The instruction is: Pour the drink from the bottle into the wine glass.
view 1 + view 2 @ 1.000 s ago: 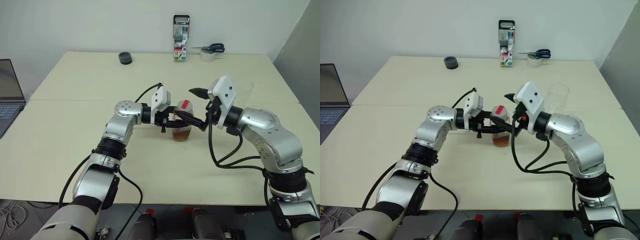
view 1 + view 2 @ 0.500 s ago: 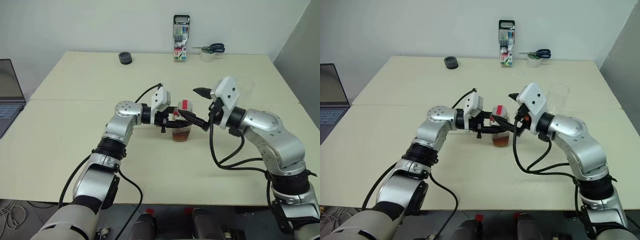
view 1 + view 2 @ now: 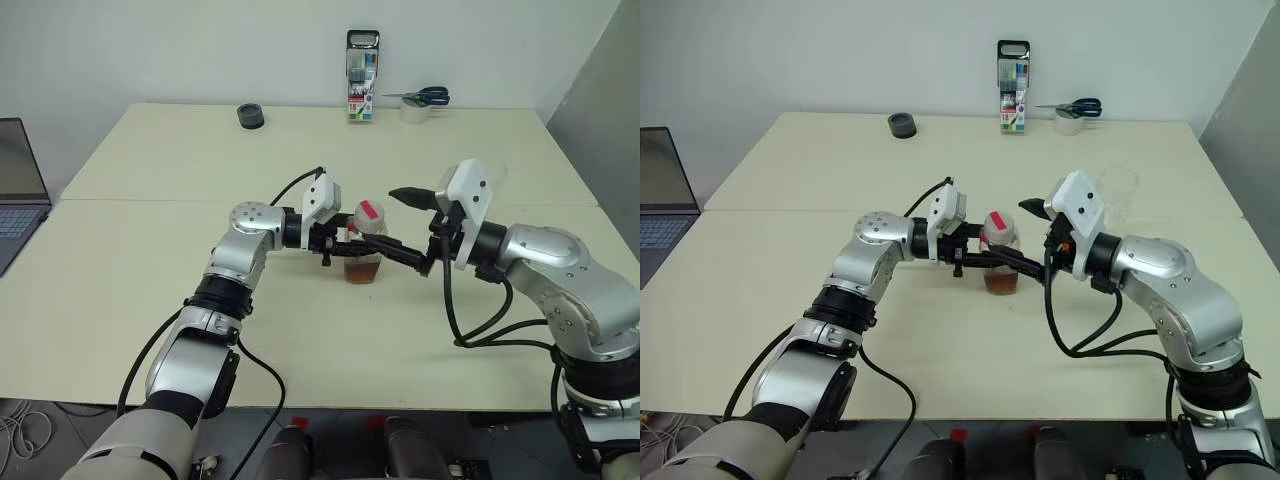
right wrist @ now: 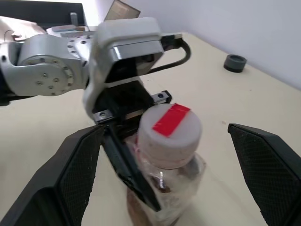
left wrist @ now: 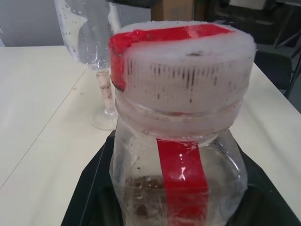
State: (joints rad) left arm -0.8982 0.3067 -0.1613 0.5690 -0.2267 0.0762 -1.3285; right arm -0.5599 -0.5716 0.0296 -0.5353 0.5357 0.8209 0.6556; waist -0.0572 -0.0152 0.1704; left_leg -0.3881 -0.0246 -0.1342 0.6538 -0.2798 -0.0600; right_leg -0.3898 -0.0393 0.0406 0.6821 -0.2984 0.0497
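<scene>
One bottle [image 3: 364,245] stands upright near the middle of a pale table [image 3: 150,300], clamped at its body by the left gripper [image 3: 352,242], whose black fingers are closed on its sides. Its cap [image 4: 170,129] looks whitish with a red strip across the top, and a red strip runs down its clear wall [image 5: 182,172]; no lettering can be read on either. The drink [image 3: 363,270], an amber-brown liquid, fills only the bottom of the bottle. The right gripper [image 3: 415,228] sits just beside the bottle on the robot's right, its two fingers spread wide on either side of the cap and touching nothing. One wine glass [image 3: 1118,190] stands upright behind the right arm, apart from the bottle. Along the far edge are one marker pack [image 3: 362,76] with print too small to read, one pair of blue-handled scissors [image 3: 425,96] resting on one roll of tape [image 3: 414,112], and one small dark ring [image 3: 250,116]. One laptop [image 3: 18,190] sits at the table's left edge.
</scene>
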